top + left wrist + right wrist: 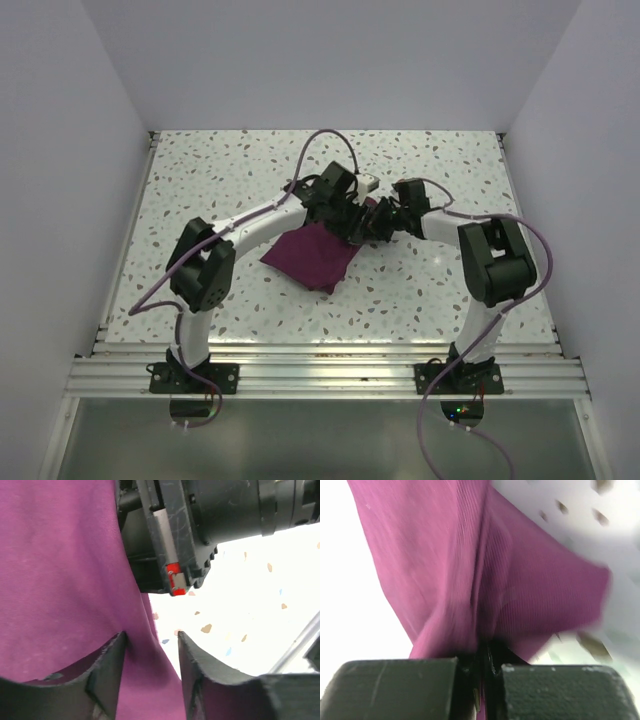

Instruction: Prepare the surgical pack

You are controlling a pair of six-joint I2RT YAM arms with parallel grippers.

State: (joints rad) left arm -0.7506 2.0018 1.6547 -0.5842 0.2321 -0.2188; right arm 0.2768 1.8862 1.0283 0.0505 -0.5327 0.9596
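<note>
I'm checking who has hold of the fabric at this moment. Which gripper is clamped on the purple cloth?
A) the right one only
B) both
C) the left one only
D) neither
A: in the right wrist view the right gripper has its jaws shut with the surgical pack pinched between them, while the left gripper shows its fingers standing apart, not clamped on the fabric.
</note>
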